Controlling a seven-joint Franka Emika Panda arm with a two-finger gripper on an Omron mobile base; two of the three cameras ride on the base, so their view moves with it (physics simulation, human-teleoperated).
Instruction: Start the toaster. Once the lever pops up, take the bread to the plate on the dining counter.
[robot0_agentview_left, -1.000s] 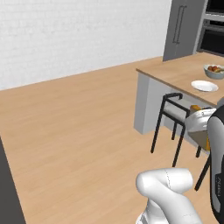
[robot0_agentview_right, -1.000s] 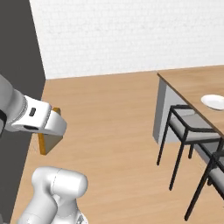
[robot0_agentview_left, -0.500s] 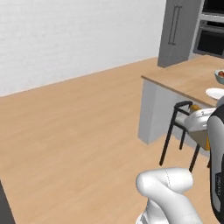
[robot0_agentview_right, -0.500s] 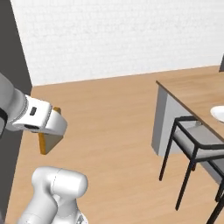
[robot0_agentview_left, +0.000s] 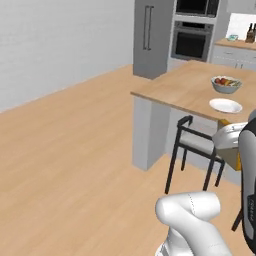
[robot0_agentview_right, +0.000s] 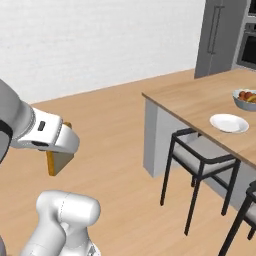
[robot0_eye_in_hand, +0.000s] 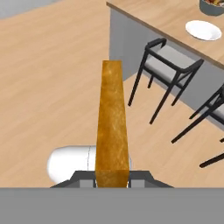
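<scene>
Tool clamped on the bread — hand view, slice edge-on up frame centre, plate upper right on the bench. Left base view: plate right of centre beside fruit bowl. Right base view: bread at left under the wrist — plate at right.

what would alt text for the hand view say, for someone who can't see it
A slice of bread seen edge-on, pinched in the gripper. Beyond it stand dark chairs at a wood-topped counter with a white plate.
</scene>
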